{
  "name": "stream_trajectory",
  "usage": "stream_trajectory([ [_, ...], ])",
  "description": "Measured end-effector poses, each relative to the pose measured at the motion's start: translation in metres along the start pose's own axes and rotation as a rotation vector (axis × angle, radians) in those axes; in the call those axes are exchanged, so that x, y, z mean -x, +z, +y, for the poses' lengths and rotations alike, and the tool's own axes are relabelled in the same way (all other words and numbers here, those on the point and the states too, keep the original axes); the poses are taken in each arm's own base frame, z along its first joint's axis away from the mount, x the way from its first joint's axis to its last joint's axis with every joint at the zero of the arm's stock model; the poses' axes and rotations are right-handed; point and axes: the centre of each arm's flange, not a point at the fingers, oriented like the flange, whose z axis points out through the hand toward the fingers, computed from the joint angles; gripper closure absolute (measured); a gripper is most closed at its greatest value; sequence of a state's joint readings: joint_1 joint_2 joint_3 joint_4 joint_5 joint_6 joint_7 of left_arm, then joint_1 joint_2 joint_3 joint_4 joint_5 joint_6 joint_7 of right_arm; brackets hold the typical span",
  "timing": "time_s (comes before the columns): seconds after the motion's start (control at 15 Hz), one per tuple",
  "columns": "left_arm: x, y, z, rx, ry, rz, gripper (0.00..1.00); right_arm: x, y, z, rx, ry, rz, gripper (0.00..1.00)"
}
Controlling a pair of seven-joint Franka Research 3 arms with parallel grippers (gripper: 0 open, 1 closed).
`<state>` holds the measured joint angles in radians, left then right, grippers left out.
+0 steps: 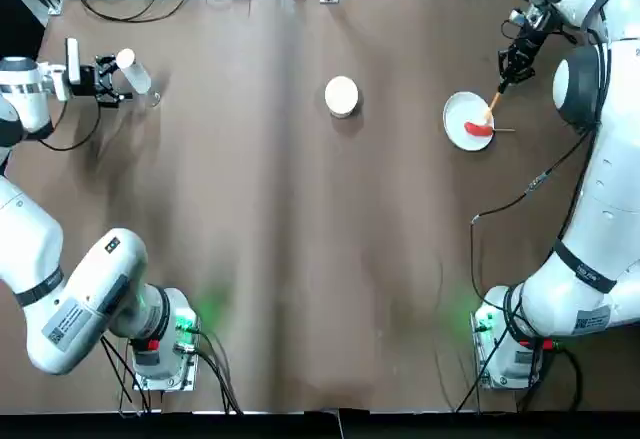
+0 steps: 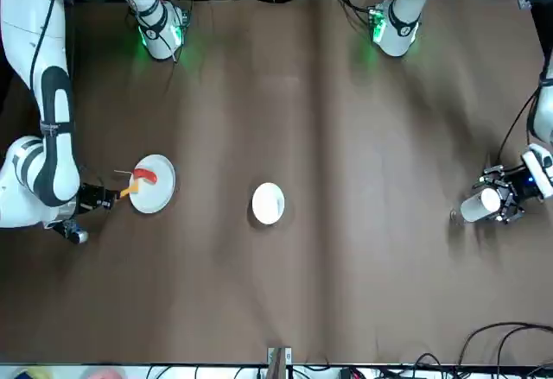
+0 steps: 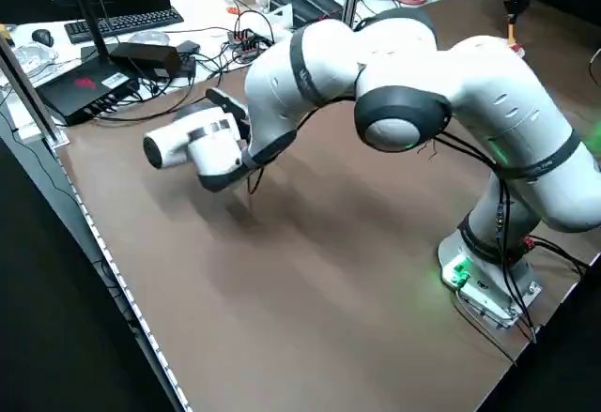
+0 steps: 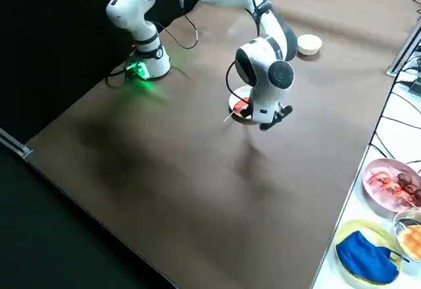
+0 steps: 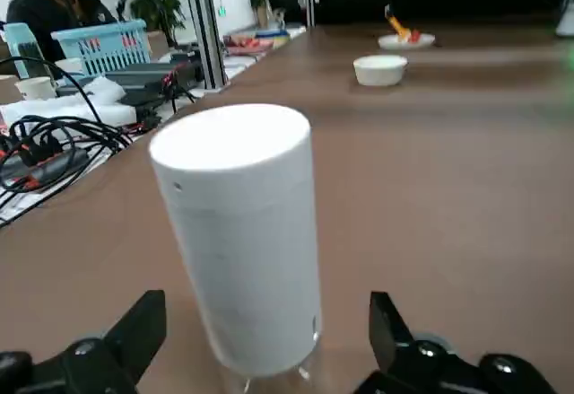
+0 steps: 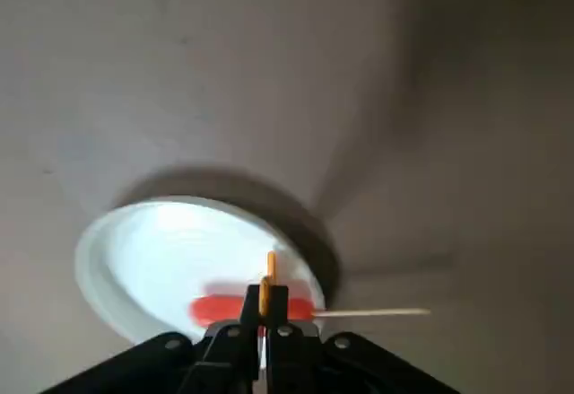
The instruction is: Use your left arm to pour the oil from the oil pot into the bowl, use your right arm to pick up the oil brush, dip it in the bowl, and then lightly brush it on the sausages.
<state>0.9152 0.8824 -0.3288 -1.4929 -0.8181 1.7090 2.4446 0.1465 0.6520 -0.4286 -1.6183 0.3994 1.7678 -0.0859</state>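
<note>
Left arm: gripper (image 5: 268, 300) low over the table (image 1: 250, 259), by its far left corner; the two fingers are spread wide, one to each side of the oil pot (image 1: 133, 71), neither seen pressing on it. Oil pot stands upright on the table near that same corner, white rounded cap on top, clear glass showing below; its base is partly hidden in the left wrist view. White bowl (image 1: 341, 97): on the table, about midway between the left and right edges, closer to the far edge than to the near one, well apart from the pot. Contents cannot be made out. Flat white plate (image 1: 461, 111): right of the bowl, toward the table's right edge, in the far half. Red sausage (image 1: 478, 130) lies on the plate, on the side nearer the robot; its thin pale stick (image 1: 504, 130) sticks out past the plate's rim toward the table's right edge. Yellow-orange oil brush (image 1: 494, 104) is tilted, its lower end over the plate's right part, close to the sausage; whether it touches the meat cannot be told. Right arm: gripper (image 6: 266, 292) beside and above the plate, toward the table's far right corner, fingers closed together and pinching the brush by its upper part.
</note>
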Motion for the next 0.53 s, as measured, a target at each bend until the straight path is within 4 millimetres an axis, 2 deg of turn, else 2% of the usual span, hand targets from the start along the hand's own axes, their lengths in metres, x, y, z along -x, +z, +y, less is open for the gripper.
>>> stream_trajectory([
  [0.13,-0.020,-0.024,-0.007,-0.002,0.039,-0.087,0.00,0.005,0.000,0.007,0.060,-0.030,-0.043,0.96],
  [0.27,-0.046,-0.048,-0.015,-0.004,0.089,-0.184,0.00,0.008,-0.010,-0.003,0.072,-0.054,-0.055,0.96],
  [0.4,-0.091,-0.062,-0.026,0.016,0.147,-0.273,0.00,0.010,-0.023,-0.028,0.084,-0.087,-0.038,0.96],
  [0.47,-0.122,-0.059,-0.033,0.052,0.162,-0.333,0.00,0.013,-0.028,-0.044,0.094,-0.096,-0.026,0.96],
  [0.53,-0.158,-0.048,-0.042,0.097,0.158,-0.406,0.00,0.015,-0.031,-0.060,0.104,-0.102,-0.019,0.96],
])
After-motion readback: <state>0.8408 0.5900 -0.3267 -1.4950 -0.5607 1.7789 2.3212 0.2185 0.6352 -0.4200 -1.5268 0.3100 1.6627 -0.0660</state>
